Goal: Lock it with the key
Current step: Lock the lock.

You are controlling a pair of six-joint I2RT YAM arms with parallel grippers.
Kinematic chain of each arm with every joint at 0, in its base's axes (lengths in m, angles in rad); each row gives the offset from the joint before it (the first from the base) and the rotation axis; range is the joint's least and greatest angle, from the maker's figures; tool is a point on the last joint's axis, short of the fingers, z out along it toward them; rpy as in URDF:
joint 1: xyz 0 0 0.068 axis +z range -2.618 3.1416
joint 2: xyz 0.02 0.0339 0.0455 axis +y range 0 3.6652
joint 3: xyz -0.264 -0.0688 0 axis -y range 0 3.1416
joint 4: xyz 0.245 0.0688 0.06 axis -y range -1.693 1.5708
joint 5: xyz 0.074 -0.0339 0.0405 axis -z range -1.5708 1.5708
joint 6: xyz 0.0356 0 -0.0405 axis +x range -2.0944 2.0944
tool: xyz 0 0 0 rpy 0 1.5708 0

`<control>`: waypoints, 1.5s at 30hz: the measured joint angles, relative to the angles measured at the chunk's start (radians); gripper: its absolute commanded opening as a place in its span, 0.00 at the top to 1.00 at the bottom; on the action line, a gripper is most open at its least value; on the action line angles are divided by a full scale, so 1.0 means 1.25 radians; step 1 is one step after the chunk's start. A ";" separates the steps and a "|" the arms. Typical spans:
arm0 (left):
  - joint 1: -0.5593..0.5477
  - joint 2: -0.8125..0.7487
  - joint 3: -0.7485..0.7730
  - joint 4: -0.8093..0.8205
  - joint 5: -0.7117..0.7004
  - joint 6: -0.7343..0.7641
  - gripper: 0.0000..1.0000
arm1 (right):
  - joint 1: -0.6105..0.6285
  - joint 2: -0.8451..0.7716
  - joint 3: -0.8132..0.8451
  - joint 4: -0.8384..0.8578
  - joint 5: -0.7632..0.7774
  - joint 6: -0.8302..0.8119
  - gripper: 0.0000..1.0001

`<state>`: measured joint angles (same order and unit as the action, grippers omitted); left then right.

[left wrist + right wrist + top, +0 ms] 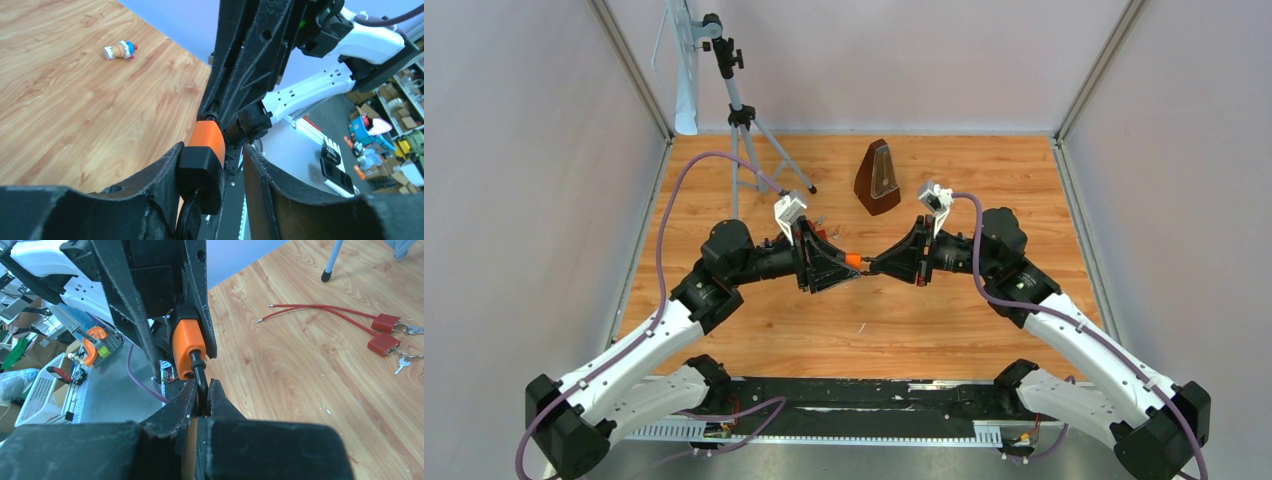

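A wooden desk (924,330) fills my overhead view, boxed in by pale walls (524,150), with a tripod (742,120) at the back left and a dark metronome (878,178) standing at the back centre. Both arms reach in and meet above the middle of the desk, where the orange-and-black padlock (207,145) hangs in the air between them. The right gripper (202,390) is clamped tight on the padlock's black shackle (200,372), fingertips pinching the loop from both sides. The left gripper (212,155) surrounds the padlock body, but its jaws stand apart: the body leans against one finger, and I see a clear gap to the other. A black key (190,220) sticks out of the bottom of the body, partly hidden by that near finger, so I cannot tell how far it is turned. On the desk beyond, two red padlocks (384,332) with red cable shackles and small keys lie side by side, and a little toy figure (120,50) lies on its side well apart from the arms.
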<state>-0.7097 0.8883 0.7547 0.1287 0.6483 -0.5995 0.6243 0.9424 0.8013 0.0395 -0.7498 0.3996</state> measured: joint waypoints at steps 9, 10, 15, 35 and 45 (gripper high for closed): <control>0.024 0.002 -0.038 0.072 -0.001 -0.062 1.00 | 0.000 0.010 0.000 0.009 0.000 0.048 1.00; 0.030 0.004 -0.039 0.075 0.004 -0.066 1.00 | 0.000 0.013 0.000 0.010 0.002 0.051 1.00; 0.048 0.010 -0.063 0.106 0.013 -0.102 1.00 | 0.000 0.031 0.000 0.011 0.007 0.066 0.61; 0.066 0.031 -0.062 0.098 0.027 -0.222 1.00 | -0.036 -0.013 -0.055 0.038 0.027 0.105 0.67; 0.066 0.031 -0.061 0.106 0.033 -0.244 1.00 | -0.040 -0.001 -0.055 0.064 -0.049 0.125 1.00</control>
<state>-0.6273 0.9276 0.6781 0.2611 0.6895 -0.9039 0.5739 0.9409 0.7326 0.1192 -0.8116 0.5564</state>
